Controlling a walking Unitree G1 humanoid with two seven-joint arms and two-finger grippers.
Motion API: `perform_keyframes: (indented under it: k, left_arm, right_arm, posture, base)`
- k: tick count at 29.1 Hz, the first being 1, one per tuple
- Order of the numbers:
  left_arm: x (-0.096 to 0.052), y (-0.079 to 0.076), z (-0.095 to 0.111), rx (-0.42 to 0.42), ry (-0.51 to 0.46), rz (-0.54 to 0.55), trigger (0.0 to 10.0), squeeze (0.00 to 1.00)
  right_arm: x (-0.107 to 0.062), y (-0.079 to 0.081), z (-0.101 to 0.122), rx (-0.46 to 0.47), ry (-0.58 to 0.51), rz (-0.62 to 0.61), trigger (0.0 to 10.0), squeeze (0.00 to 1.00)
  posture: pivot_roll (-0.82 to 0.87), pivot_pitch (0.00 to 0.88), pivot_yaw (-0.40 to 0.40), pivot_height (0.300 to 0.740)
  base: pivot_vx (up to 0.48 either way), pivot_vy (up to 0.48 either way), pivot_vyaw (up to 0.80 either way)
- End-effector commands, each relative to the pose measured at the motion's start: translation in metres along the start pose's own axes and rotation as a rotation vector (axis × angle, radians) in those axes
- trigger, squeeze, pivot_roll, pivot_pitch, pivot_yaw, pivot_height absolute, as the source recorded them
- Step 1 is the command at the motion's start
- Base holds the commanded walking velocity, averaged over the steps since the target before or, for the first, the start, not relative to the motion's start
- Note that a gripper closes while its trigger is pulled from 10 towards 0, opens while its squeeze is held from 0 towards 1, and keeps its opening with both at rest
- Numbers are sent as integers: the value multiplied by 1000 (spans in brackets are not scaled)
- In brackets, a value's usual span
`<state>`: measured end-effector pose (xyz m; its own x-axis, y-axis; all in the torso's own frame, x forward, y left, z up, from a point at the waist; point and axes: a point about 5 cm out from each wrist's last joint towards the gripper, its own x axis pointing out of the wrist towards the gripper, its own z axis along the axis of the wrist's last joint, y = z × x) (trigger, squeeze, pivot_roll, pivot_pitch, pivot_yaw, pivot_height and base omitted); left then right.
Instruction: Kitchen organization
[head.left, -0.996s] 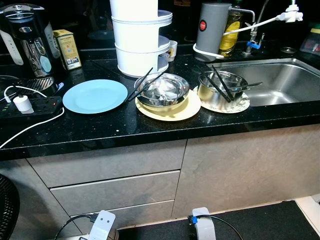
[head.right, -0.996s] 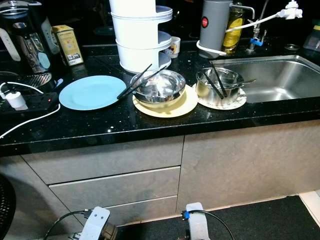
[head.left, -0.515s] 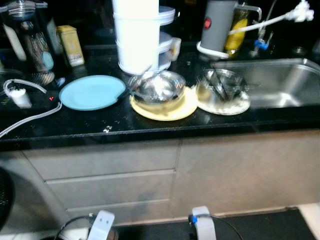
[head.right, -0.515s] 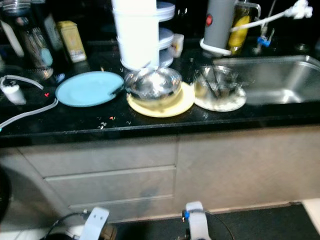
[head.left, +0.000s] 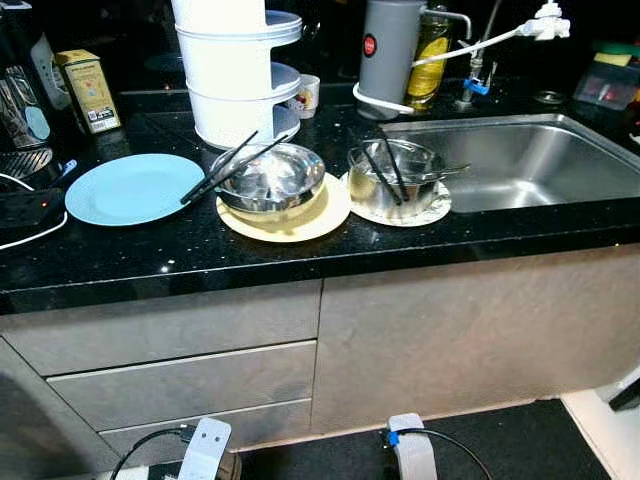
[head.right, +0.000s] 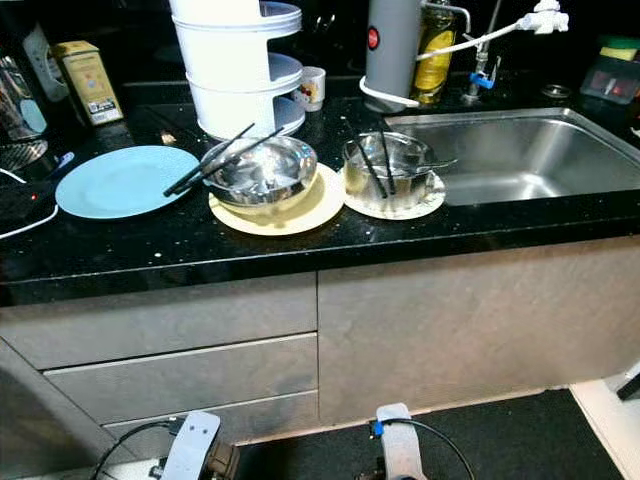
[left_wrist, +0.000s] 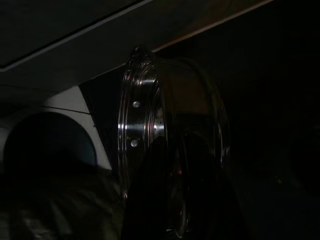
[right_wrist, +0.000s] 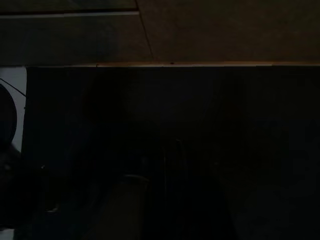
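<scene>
Steel bowl with black chopsticks on yellow plate; state of both arms' fingers impossible to tell.

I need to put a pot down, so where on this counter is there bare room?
The dark front strip of the counter, ahead of the blue plate, yellow plate and white plate, is bare. The sink basin looks empty. Behind the plates it is crowded: white tiered container, grey canister, tin.
</scene>
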<state>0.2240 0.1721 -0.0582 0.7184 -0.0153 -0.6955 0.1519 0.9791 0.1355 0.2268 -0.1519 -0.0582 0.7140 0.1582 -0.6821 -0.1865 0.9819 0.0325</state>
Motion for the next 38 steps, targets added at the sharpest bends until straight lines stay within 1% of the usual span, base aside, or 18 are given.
perform_keyframes:
  k: [1, 10, 15, 19, 22, 25, 27, 29, 30, 31, 33, 34, 35, 37, 38]
  left_arm:
    - [-1, 7, -1, 0, -11, 17, 10000, 0]
    - [-1, 7, -1, 10, -9, 14, 10000, 0]
    - [-2, 4, 2, -24, -51, -7, 10000, 0]
    - [-2, 1, 1, -32, -51, -20, 10000, 0]
    - [-3, 0, -4, -33, -41, -30, 10000, 0]
    - [-4, 1, -6, -24, -36, -23, 10000, 0]
    - [-5, 2, -8, -19, -41, -6, 10000, 0]
    - [-5, 4, -10, -12, -31, 5, 10000, 0]
    - [-6, 5, -12, 29, -31, 11, 10000, 0]
    - [-6, 5, -12, 29, -31, 11, 10000, 0]
    - [-8, 10, -17, 119, -21, 50, 10000, 0]
    - [-8, 10, -17, 119, -21, 50, 10000, 0]
    - [-10, 16, -21, 163, -21, 98, 10000, 0]
    - [-11, 18, -23, 163, -23, 114, 10000, 0]
    - [-13, 20, -27, 175, -19, 132, 10000, 0]
  right_arm:
    - [-1, 7, -8, -2, 30, 22, 10000, 0]
    - [-1, 7, -8, -2, 31, 21, 10000, 0]
    - [-1, 7, -10, -3, 33, 20, 10000, 0]
    - [-2, 7, -9, 3, 18, 9, 10000, 0]
    - [-2, -1, -1, -12, -41, -61, 10000, 0]
    - [-2, -4, 5, -32, -86, -109, 10000, 0]
    - [-2, -4, 6, -40, -98, -110, 10000, 0]
    - [-1, -1, 5, -44, -89, -83, 10000, 0]
    - [-2, 2, 1, -57, -65, -64, 10000, 0]
    - [-2, 2, 1, -57, -65, -64, 10000, 0]
    - [-3, 5, -11, -55, -6, -37, 10000, 0]
    - [-3, 5, -11, -55, -6, -37, 10000, 0]
    - [-6, 7, -21, -38, 21, -29, 10000, 0]
    - [-7, 7, -24, -30, 25, -30, 10000, 0]
    - [-8, 10, -29, -6, 34, -24, 10000, 0]
  posture:
    - [-27, 130, -45, 740]
    - [-26, 120, -41, 740]
    - [-26, 118, -40, 740]
    - [-25, 116, -40, 740]
    - [-20, 122, -43, 740]
    - [-20, 123, -45, 740]
    - [-19, 120, -49, 740]
    - [-19, 119, -55, 740]
    - [-18, 117, -61, 740]
    - [-18, 117, -61, 740]
    - [-19, 118, -80, 740]
    - [-19, 118, -80, 740]
    - [-17, 117, -83, 740]
    - [-19, 115, -86, 740]
    - [-19, 111, -87, 740]
  base:
    - [0, 0, 0]
    - [0, 0, 0]
    - [0, 0, 0]
    - [0, 0, 0]
    - [0, 0, 0]
    - [0, 0, 0]
    - [0, 0, 0]
    - [0, 0, 0]
    - [0, 0, 0]
    - [0, 0, 0]
    - [0, 0, 0]
    - [0, 0, 0]
    - [0, 0, 0]
    - [0, 0, 0]
    - [0, 0, 0]
